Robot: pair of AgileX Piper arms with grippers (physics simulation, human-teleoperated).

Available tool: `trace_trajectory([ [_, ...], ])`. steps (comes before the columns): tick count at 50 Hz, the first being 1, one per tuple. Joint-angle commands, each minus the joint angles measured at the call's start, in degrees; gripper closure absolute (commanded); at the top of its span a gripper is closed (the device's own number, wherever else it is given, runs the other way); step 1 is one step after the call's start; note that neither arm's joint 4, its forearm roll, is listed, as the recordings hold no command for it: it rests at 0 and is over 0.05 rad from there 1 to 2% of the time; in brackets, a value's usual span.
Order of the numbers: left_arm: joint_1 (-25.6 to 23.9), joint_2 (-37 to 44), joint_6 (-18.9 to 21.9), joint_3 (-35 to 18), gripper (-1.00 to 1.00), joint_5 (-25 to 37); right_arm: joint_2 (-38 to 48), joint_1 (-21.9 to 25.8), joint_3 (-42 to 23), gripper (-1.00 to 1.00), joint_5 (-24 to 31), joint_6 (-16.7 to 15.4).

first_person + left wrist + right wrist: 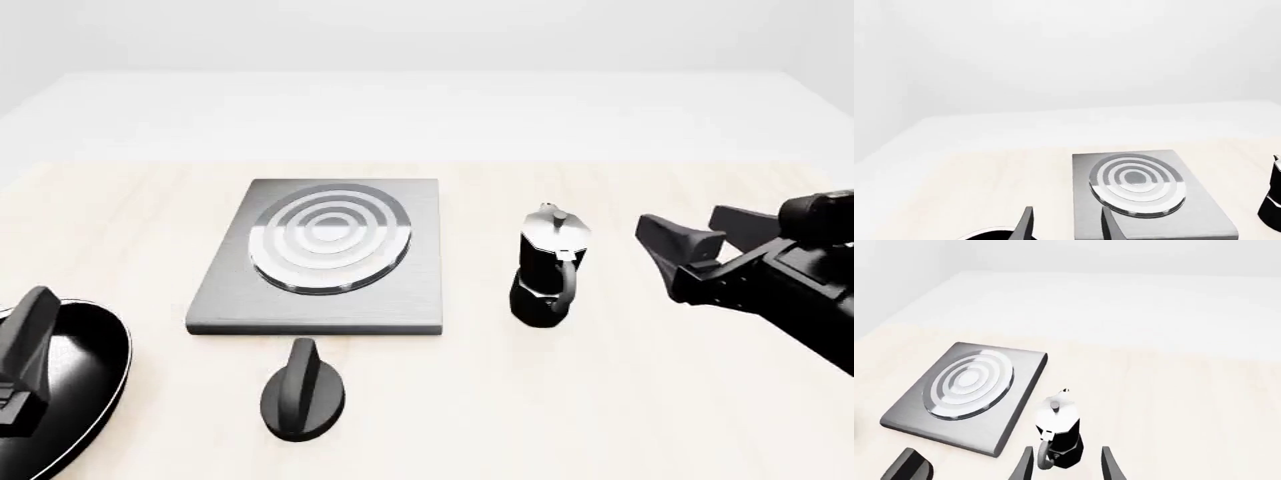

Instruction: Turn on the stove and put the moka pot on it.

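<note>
Turns on one relation: moka pot (550, 265) against right gripper (678, 218). Places the pot upright on the table, long axis vertical, just right of the stove (414, 290) and apart from it, nothing on the burner (330, 238). Puts the right gripper well to the pot's right at about the height of its silver top, jaws spread wide and empty, fingers aimed leftward at it. Lines the pot up ahead of the gap between the two fingers in the right wrist view, handle turned back toward that gripper. Looks like a short, unobstructed reach leftward, then a closing on the body or handle.

Makes the right arm clearly the nearer one for the pot. Sets the left gripper (1067, 222) at the near left of the table, over the frying pan (67, 390), fingers parted and holding nothing. Leaves the knob (304, 390) lying on the table in front of the stove's near edge, between pan and pot, closer to the left arm than to the right. Suggests the left arm for the knob and the right for the pot.

Offers little in the way: bare table between pot and stove. Calls for a lift over the plate's raised edge and a centred set-down, given a burner wider than the pot. Risks tipping so narrow and tall a pot with a glancing finger.
</note>
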Motion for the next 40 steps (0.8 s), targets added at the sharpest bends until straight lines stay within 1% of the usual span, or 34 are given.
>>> trace_trajectory([
  [1, 0.8, -1.4, 0.2, 0.7, -1.0, -0.5, 4.4, 1.9, -0.3, -1.0, -3.0, 1.3],
  [19, 0.8, -1.4, 0.2, 1.4, -1.0, 0.0, 11.2, 3.4, 0.8, -1.0, -9.9, 5.8],
  [28, 0.3, -1.4, 1.0, 1.8, -1.0, -0.4, 15.3, 4.5, 1.7, -1.0, -14.3, 7.8],
  [35, 0.4, -1.4, 1.1, 1.9, -1.0, -0.4, 18.0, 5.2, 2.1, -1.0, -17.0, 8.9],
  [40, 0.6, -1.4, 0.9, 1.9, -1.0, -0.1, 19.7, 5.6, 2.5, -1.0, -18.8, 9.1],
])
